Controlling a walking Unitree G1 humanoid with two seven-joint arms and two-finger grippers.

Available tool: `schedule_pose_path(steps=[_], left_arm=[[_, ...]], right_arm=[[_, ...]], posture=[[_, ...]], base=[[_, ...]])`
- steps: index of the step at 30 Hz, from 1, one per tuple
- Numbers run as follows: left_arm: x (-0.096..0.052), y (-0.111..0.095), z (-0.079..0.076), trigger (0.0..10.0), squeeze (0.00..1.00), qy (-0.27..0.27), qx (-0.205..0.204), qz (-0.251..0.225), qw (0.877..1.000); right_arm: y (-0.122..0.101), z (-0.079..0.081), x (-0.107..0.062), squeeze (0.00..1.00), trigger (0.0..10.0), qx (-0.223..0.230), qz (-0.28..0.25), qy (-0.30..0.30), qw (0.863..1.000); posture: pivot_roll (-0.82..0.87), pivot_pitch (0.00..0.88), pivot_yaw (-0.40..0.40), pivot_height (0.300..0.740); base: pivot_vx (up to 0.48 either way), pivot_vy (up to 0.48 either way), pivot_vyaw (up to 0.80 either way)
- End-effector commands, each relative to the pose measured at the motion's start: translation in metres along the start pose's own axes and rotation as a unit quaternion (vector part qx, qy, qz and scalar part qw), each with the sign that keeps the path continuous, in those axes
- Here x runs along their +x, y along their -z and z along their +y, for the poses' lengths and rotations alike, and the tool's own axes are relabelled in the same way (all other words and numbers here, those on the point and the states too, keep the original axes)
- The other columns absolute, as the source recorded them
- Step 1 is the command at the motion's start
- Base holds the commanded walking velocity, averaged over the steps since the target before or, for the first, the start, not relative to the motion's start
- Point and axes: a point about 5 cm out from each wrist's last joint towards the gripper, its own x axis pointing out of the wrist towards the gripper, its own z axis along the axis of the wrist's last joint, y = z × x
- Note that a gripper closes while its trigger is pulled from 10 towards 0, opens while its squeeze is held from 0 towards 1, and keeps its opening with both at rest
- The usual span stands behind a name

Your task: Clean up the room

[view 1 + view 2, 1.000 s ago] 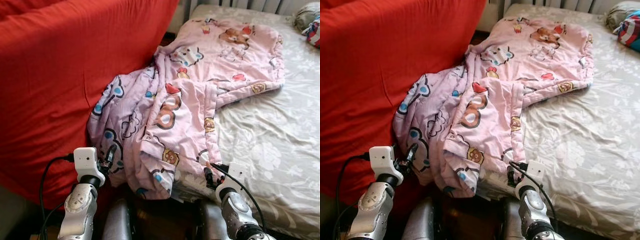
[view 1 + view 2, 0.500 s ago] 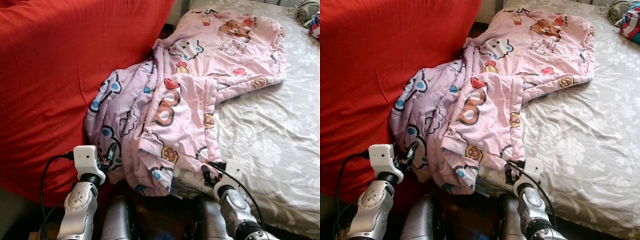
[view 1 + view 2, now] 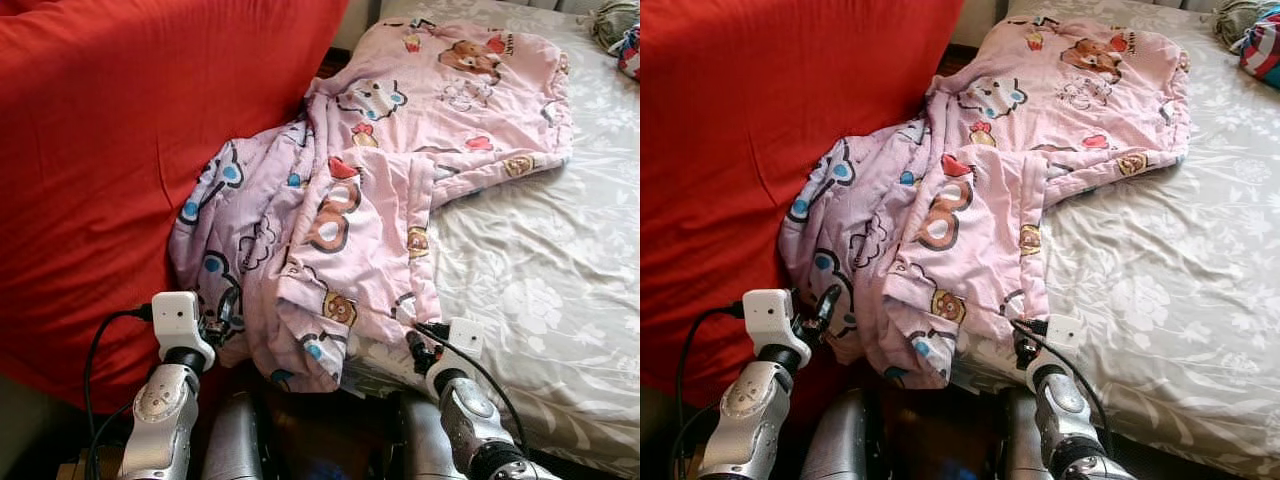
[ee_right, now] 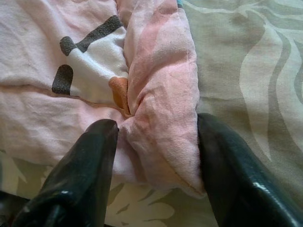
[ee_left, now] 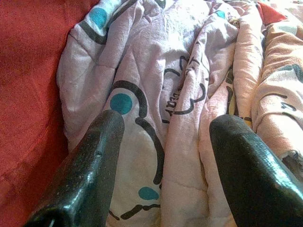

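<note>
From the head views, a soft pink cartoon-print quilt [image 3: 380,200] slumps off the bed's near-left edge against a red cushion [image 3: 120,150]. Left wrist view: left gripper [image 5: 165,165] spread wide before loose folds. Right wrist view: right gripper [image 4: 156,175] wide, straddling the padded hem [image 4: 163,94]; no hold there yet.

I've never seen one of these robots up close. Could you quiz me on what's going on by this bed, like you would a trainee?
1. True or false: the pink quilt lies partly against the red cushion.
2. What straddles the quilt's folded hem: A) the left pincer, B) the right pincer?
3. Fill in: the bedsheet has a ____ pattern.

Key
1. True.
2. B; its open fingers sit either side of the hem.
3. Floral.
</note>
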Motion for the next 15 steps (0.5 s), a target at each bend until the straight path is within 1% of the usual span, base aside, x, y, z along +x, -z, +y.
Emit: schedule_pose_path(steps=[1,15], left_arm=[[-0.0036,0.0035,0.0016,10.0,0.00,-0.004,-0.003,0.011,1.000],[-0.0013,0.0055,-0.0004,10.0,0.00,-0.009,-0.011,0.014,1.000]], right_arm=[[0.0104,0.0008,-0.0024,0.00,0.0,-0.003,0.024,-0.003,1.000],[0.0081,-0.0005,-0.0013,0.00,0.0,-0.018,0.030,-0.007,0.999]], posture=[[-0.01,0.199,0.000,0.594],[-0.02,0.192,-0.013,0.594]], base=[[0.000,0.000,0.00],[0.000,0.000,0.00]])
